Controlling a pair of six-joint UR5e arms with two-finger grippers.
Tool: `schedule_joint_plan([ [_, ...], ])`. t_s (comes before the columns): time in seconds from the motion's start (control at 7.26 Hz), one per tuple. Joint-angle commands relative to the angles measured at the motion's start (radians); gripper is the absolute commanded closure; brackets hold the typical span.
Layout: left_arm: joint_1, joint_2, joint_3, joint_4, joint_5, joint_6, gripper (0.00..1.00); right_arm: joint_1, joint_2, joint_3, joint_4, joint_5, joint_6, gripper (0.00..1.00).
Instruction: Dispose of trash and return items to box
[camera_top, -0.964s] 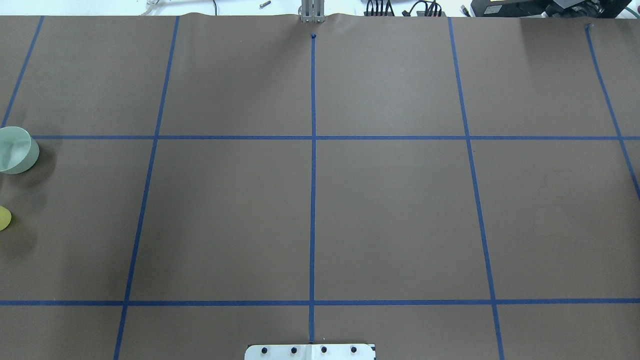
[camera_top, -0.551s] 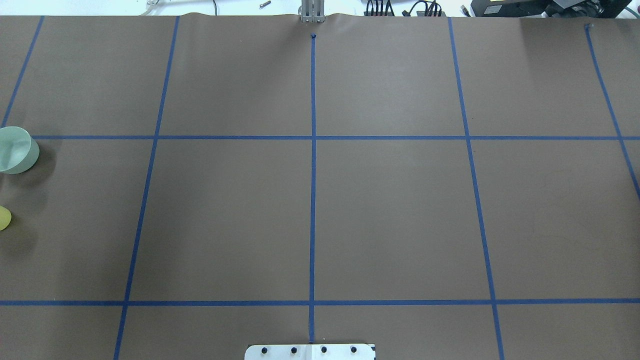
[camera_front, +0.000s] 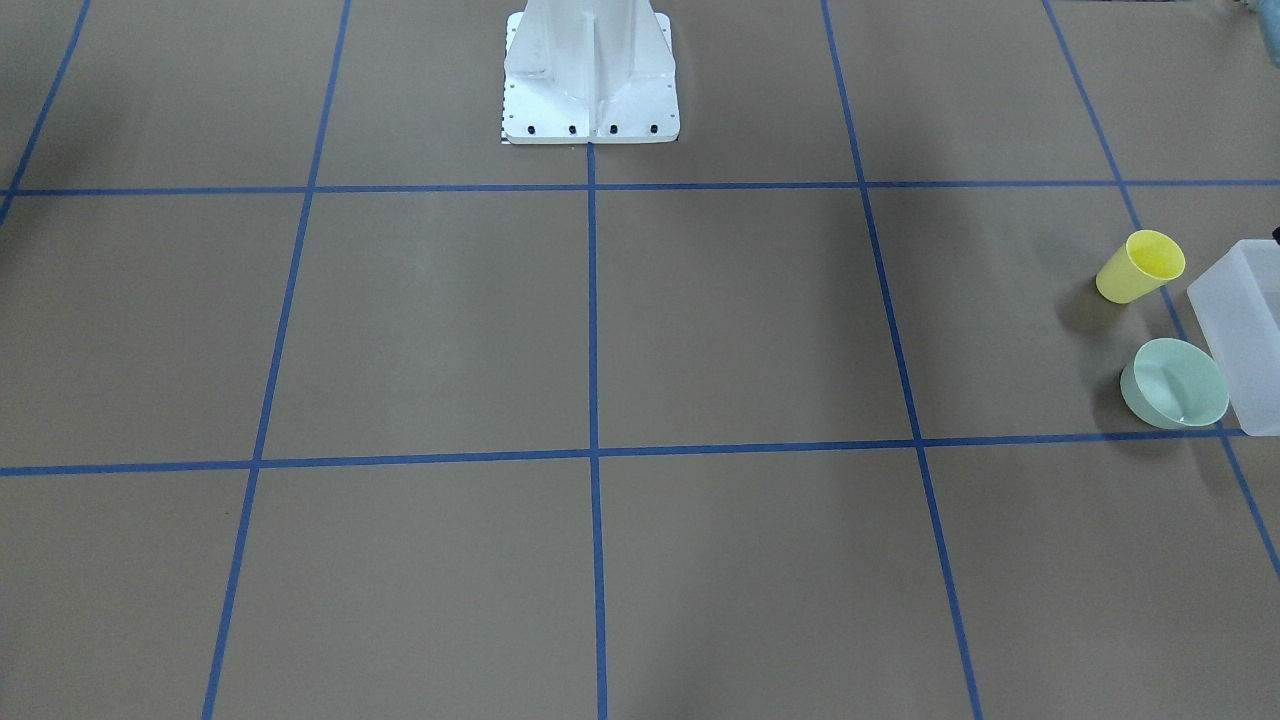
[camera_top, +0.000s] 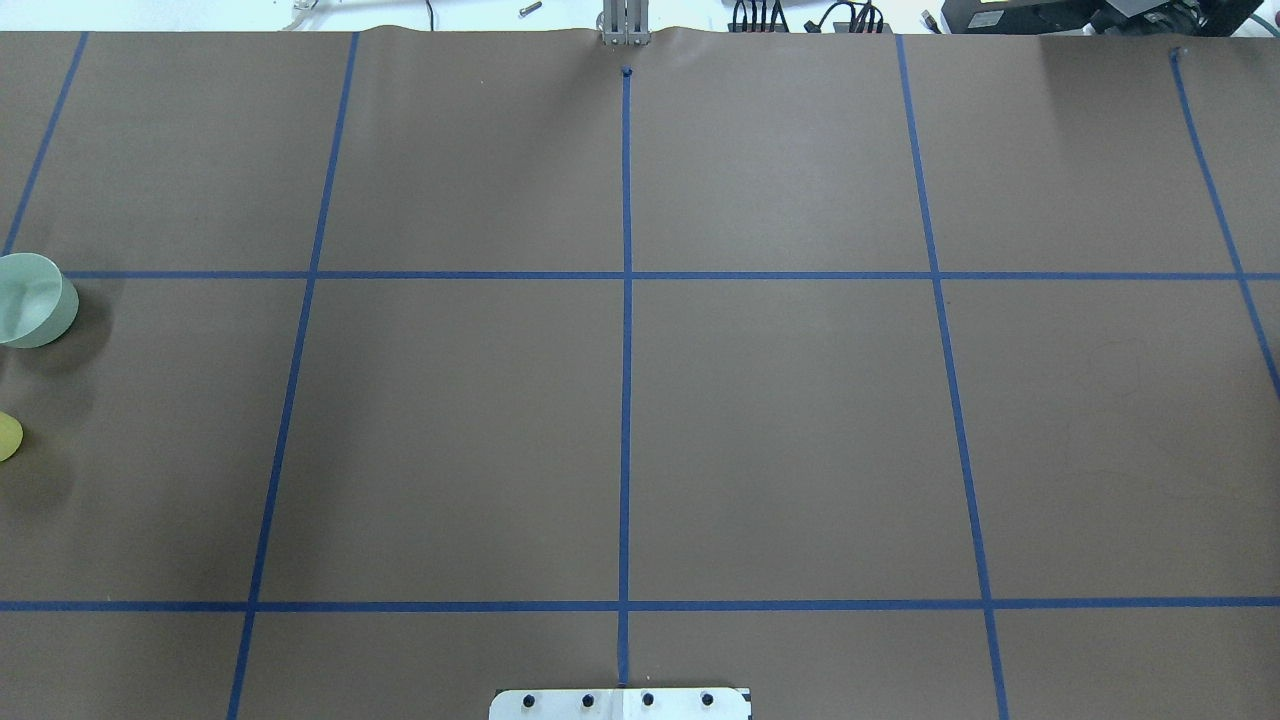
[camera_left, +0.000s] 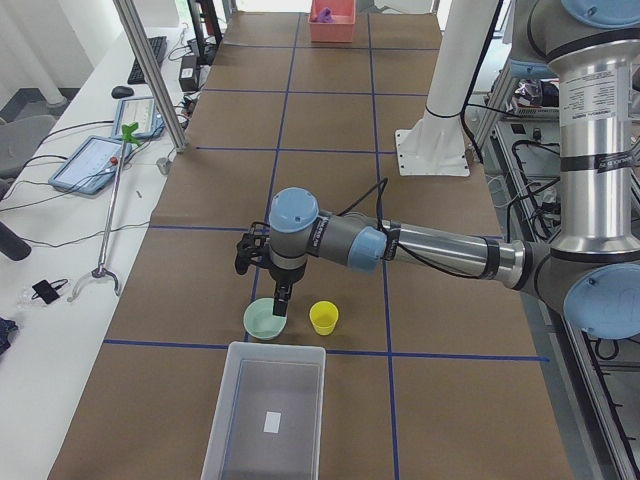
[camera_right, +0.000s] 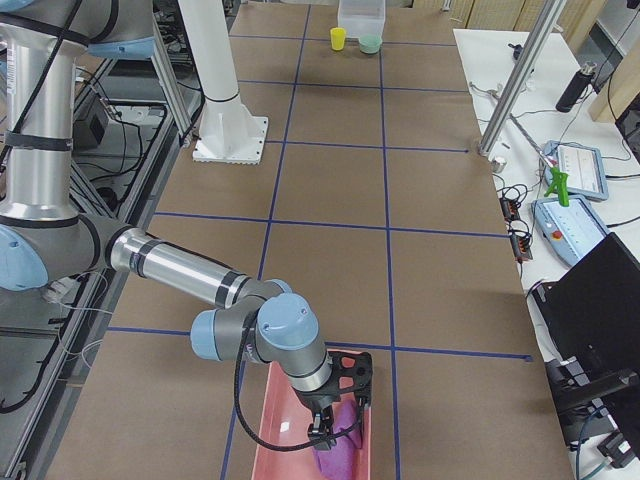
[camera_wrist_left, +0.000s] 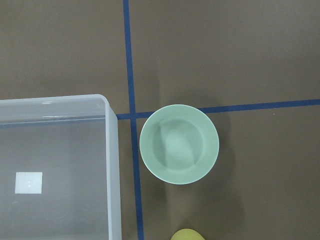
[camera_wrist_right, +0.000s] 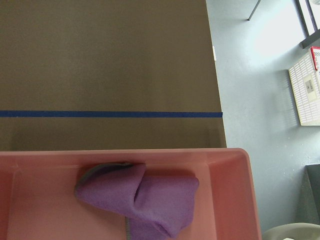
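While the left arm stretches across the middle of the left-end view, the left gripper (camera_left: 281, 304) hangs pointing down over the mint-green bowl (camera_wrist_left: 179, 144), high above its rim. From that far-off angle I cannot tell how wide its jaws stand.

The bowl sits upright on the brown paper table (camera_top: 780, 430), just right of centre in the left wrist view and beside a crossing of blue tape lines (camera_wrist_left: 133, 116). Low in that frame, the top of the yellow cup (camera_front: 1140, 266) pokes in. In the front view it stands at the right edge, above the bowl and clear of it.

The frosted box (camera_left: 265, 410) fills the lower middle of the left-end view, open side up, with a small white square on its floor. Its corner is just beside the bowl, with a narrow gap between them.

At the bottom of the right-end view, the right gripper (camera_right: 335, 425) points down into a pink tray (camera_right: 280, 420), right over a crumpled purple cloth (camera_wrist_right: 145, 197) lying inside it. Whether it touches the cloth, or how far apart its jaws are, I cannot tell.
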Motion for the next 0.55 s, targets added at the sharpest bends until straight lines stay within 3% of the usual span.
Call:
schedule_joint_plan([
  [0.0, 0.007, -0.002, 0.016, -0.016, 0.069, -0.007, 0.02, -0.061, 0.029, 0.008, 0.002, 0.017, 0.046, 0.00],
  [0.14, 0.036, -0.002, 0.016, -0.030, 0.070, -0.068, 0.02, -0.130, 0.042, 0.018, 0.017, 0.089, 0.182, 0.00],
  [0.41, 0.177, 0.076, 0.027, -0.242, 0.070, -0.258, 0.03, -0.251, 0.044, 0.020, 0.129, 0.111, 0.321, 0.00],
])
